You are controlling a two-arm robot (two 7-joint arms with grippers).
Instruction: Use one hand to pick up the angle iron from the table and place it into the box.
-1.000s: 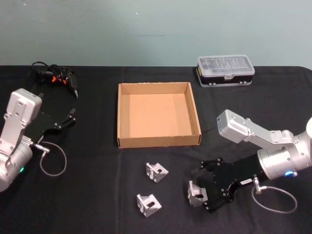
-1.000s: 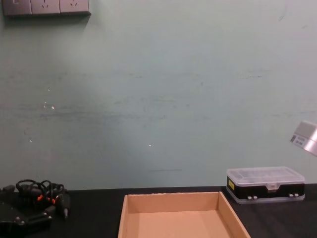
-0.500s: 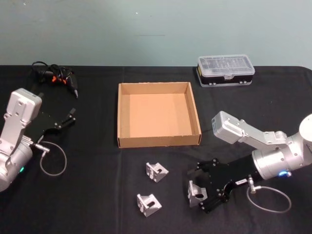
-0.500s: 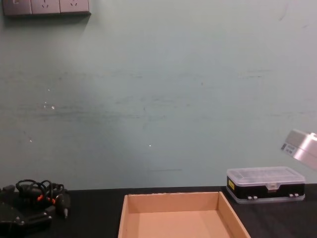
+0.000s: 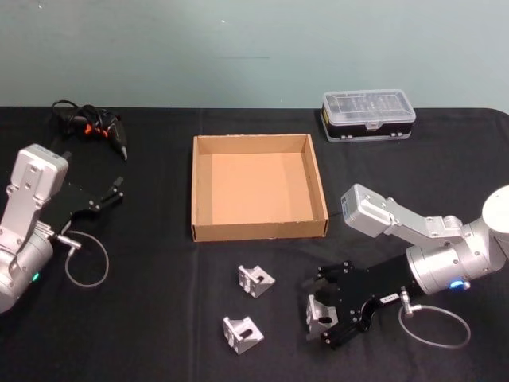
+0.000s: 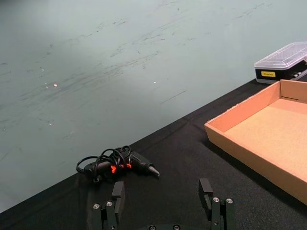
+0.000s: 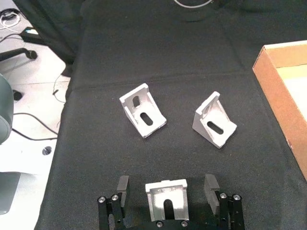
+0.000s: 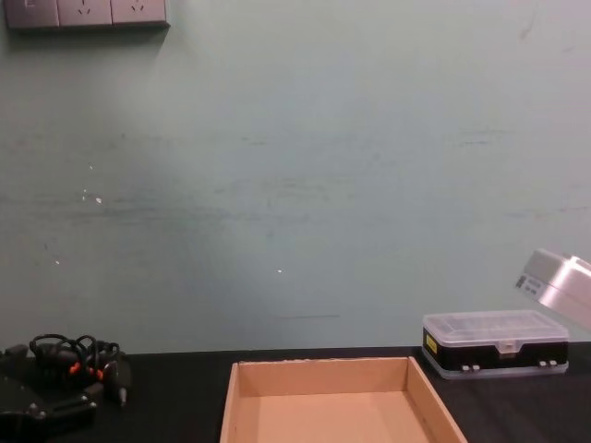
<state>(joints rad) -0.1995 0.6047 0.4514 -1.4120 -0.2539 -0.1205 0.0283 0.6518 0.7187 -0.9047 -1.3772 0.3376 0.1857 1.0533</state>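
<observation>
Since half a second ago the right hand (image 5: 324,308) has slid along the tabletop (image 5: 159,318) towards the nearest angle iron (image 7: 166,195), which now sits deeper between its jaws. The jaws stand wide, one on each side of the bracket, with a gap showing on both sides in the right wrist view, so nothing is gripped. This angle iron rests on the tabletop in front of the box (image 5: 258,231), off its front right corner. Two more angle irons lie in front of the box, one (image 5: 255,280) near its front wall and the other (image 5: 242,334) farther out. The box holds nothing. The left hand (image 6: 161,189) is parked to the left of the box, jaws wide, pointing at a tangle of black cable (image 6: 115,163). A plastic case (image 5: 368,114) sits beyond the box's far right corner.
</observation>
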